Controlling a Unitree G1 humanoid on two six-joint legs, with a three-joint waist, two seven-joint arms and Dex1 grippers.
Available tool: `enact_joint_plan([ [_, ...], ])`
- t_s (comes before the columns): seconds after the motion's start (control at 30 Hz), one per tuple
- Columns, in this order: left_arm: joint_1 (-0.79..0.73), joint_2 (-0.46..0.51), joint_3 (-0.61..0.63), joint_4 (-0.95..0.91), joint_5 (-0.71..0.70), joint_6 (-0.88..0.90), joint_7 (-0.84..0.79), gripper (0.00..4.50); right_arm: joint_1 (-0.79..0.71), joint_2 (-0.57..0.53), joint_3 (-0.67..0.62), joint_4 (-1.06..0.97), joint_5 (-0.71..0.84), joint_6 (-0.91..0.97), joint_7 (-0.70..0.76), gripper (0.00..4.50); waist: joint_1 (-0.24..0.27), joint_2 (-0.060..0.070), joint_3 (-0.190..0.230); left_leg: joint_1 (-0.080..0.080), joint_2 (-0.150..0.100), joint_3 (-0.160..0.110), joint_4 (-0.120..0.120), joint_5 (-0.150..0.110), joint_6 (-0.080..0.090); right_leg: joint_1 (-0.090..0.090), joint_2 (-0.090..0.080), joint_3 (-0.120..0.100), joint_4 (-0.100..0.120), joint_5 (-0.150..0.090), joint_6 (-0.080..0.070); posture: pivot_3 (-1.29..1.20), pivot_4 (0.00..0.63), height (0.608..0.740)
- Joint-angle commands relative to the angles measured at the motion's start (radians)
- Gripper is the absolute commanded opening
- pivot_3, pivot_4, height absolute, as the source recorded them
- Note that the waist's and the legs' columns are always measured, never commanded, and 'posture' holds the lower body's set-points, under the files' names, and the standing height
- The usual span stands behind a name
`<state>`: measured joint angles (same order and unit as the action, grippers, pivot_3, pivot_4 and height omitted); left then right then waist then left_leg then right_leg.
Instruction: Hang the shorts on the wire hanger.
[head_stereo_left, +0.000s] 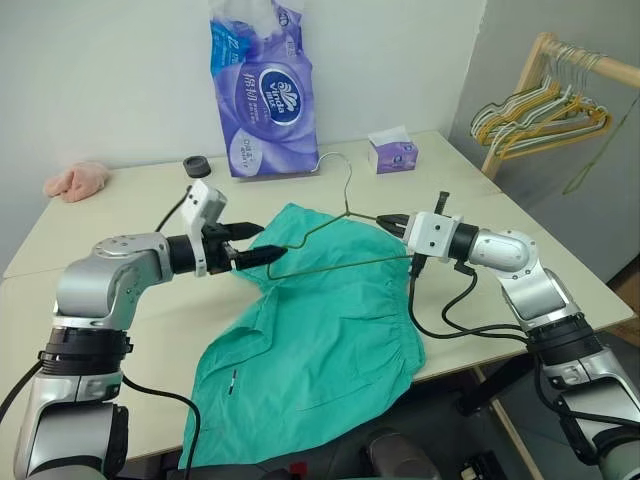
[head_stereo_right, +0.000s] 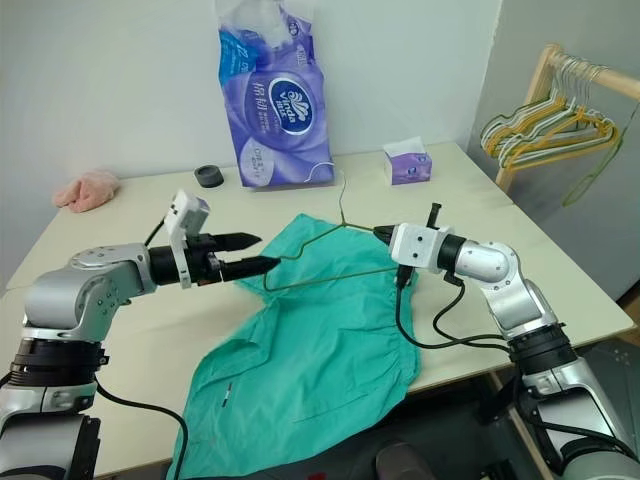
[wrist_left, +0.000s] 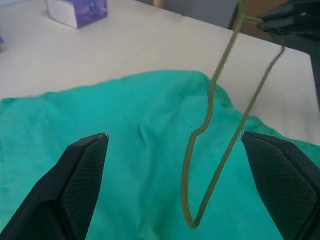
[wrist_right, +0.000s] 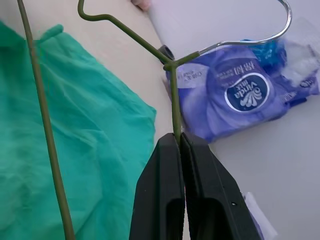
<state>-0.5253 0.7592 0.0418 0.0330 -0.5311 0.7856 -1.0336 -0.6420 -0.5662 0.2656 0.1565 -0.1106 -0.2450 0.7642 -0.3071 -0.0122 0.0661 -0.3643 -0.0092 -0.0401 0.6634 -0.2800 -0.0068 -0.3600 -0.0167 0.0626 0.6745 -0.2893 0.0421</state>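
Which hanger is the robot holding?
The olive-green wire hanger above the shorts, pinched by the right gripper; the other hangers hang on the rack.

Bright, even indoor light; soft shadows, sharp views, no glare

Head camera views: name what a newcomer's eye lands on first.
The teal shorts sprawl over the table's near edge. Above them the right gripper holds the wire hanger in the air by one shoulder, while the open left gripper sits at its other end.
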Motion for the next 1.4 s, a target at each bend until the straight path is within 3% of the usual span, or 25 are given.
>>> enact_joint_plan([
  [0.03, 0.014, 0.032, -0.019, -0.073, -0.022, 0.017, -0.055, 4.50, -0.047, 0.006, -0.001, -0.033, -0.009, -0.045, 0.017, 0.04, 0.000, 0.000, 0.000, 0.000, 0.000, 0.000, 0.000, 0.000, 0.000, 0.000, 0.000, 0.000, 0.000, 0.000, 0.000, -0.30, 0.022, 0.740],
  [0.53, 0.085, 0.053, -0.054, -0.094, 0.010, -0.011, -0.110, 4.50, -0.066, 0.058, -0.015, -0.092, 0.036, -0.139, 0.040, 0.04, 0.001, 0.000, 0.000, 0.000, 0.000, 0.000, 0.000, 0.000, 0.000, -0.001, 0.000, 0.000, 0.002, 0.000, 0.000, -0.30, 0.024, 0.740],
  [0.67, 0.099, 0.048, -0.051, -0.110, -0.004, 0.000, -0.117, 3.64, -0.062, 0.058, -0.015, -0.096, 0.043, -0.138, 0.046, 0.00, 0.001, 0.000, 0.000, 0.000, 0.000, 0.000, 0.000, 0.000, 0.000, -0.001, 0.000, 0.000, 0.002, 0.000, 0.000, -0.30, 0.026, 0.740],
  [1.03, 0.122, 0.040, -0.047, -0.142, -0.006, 0.005, -0.113, 0.15, -0.049, 0.057, -0.008, -0.106, 0.048, -0.136, 0.072, 0.00, 0.003, 0.000, 0.000, 0.000, 0.000, 0.000, 0.000, 0.000, 0.000, -0.002, 0.000, 0.000, 0.002, -0.001, 0.000, -0.30, 0.028, 0.740],
  [1.2, 0.124, 0.035, -0.044, -0.152, -0.008, 0.005, -0.104, 0.01, -0.016, 0.023, 0.015, -0.130, 0.044, -0.153, 0.126, 0.00, 0.003, 0.000, 0.000, 0.000, 0.000, 0.000, 0.000, 0.000, 0.000, -0.002, 0.000, 0.000, 0.003, -0.001, 0.000, -0.30, 0.028, 0.740],
  [1.4, 0.134, 0.032, -0.055, -0.172, 0.007, -0.011, -0.077, 0.00, 0.042, -0.059, 0.019, -0.208, 0.099, -0.017, 0.252, 1.78, 0.004, 0.000, 0.001, 0.000, 0.001, 0.000, 0.000, 0.000, 0.000, -0.002, 0.001, 0.000, 0.003, -0.001, 0.000, -0.30, 0.029, 0.740],
])
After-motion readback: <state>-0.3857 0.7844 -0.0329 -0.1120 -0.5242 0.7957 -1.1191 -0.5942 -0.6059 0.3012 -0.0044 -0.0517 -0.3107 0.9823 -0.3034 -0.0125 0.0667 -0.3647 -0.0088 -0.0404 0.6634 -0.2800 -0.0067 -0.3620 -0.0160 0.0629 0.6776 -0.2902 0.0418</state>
